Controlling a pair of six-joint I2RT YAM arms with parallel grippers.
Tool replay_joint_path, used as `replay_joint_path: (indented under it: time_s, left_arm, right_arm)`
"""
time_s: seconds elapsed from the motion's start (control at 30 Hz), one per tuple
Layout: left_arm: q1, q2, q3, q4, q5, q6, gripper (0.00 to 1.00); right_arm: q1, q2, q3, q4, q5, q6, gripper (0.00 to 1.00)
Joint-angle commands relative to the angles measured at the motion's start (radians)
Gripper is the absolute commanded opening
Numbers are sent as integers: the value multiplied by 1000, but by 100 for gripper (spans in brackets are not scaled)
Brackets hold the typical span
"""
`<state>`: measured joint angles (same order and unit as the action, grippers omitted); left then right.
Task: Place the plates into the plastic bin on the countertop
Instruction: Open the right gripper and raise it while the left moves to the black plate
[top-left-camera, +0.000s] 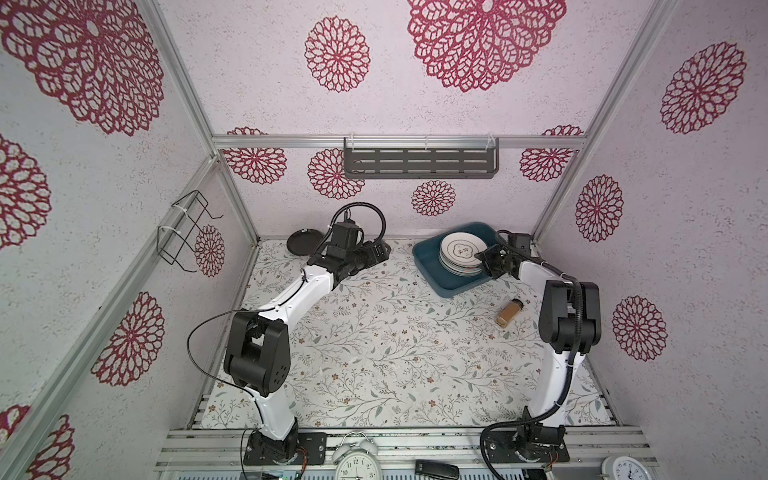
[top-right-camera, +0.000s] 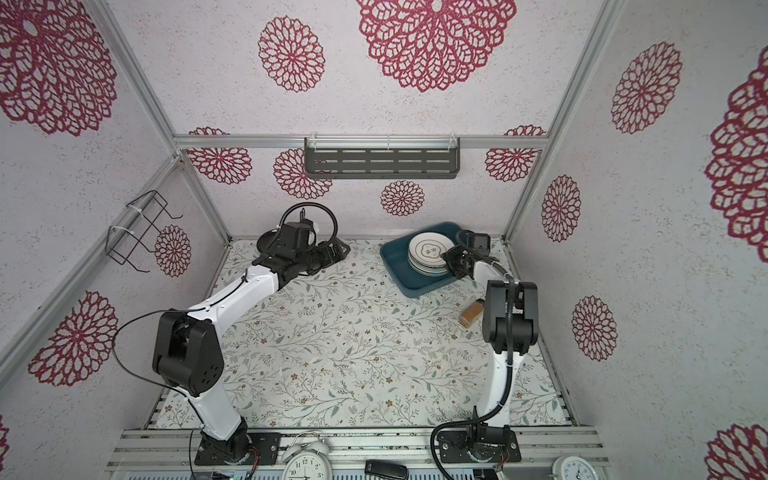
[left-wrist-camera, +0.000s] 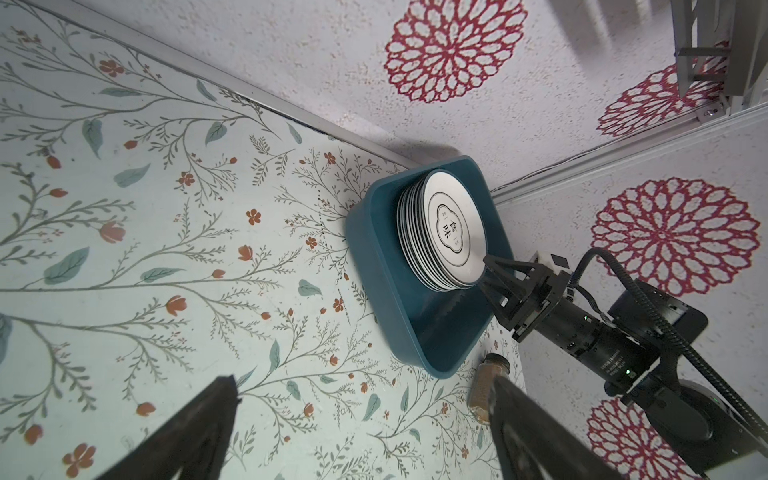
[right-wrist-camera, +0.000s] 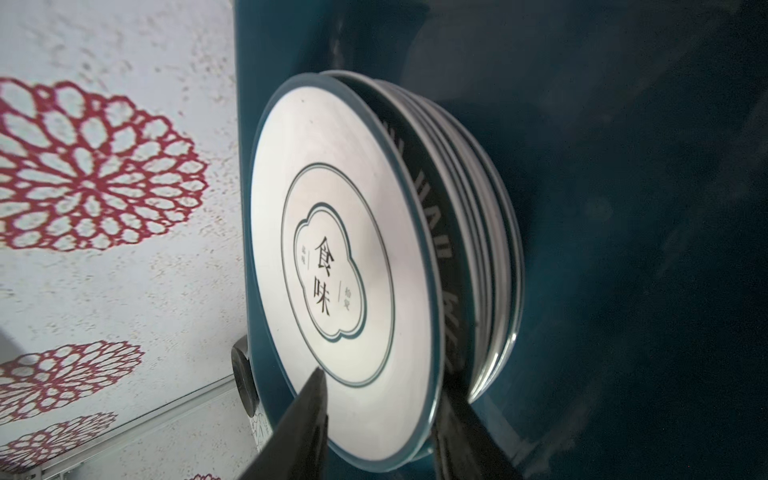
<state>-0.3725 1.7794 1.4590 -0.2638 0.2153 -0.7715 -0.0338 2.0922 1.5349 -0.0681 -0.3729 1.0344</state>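
Teal plastic bin on leaf-printed surface. Inside bin: stack of white plates, cloud-outline plate topmost. At bin's right wall: right gripper, jaws parted astride the top plate's rim, not clamping. Well left of bin: left gripper spread wide, empty. Farther left of bin: small black plate, outside it. Just in front of bin: brown jar lying down.

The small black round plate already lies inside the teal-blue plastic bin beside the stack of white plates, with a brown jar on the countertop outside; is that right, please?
Not quite: the small black round plate lies on the floral countertop by the back wall, well left of the teal-blue plastic bin, as a top view shows. The rest holds.
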Motion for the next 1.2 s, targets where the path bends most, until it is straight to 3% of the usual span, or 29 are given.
replay_joint_path:
  time_s: [0.0,0.27,0.43,0.87,1.0,1.17]
  left_arm:
    - [-4,-79,-33,50,-23,-5,97]
    - [-17,-159,-97,-1,-71,-1,97]
    - [-29,-230,-135,-42,-118,-1,97]
    - [-20,-416,-208,-206,-235,-13,97]
    - [30,-437,-226,-199,-236,-22,97]
    - [164,-388,-226,-142,-158,-24,97]
  right_arm:
    - [3,-66,24,-63,-1,-33,52]
    - [6,-112,90,-269,29,-111,64]
    - [7,-201,23,-256,15,-113,77]
    - [47,-502,-210,-126,-39,-158,92]
    - [53,-576,-257,-137,-16,-177,95]
    - [74,-634,-267,-142,18,-214,99]
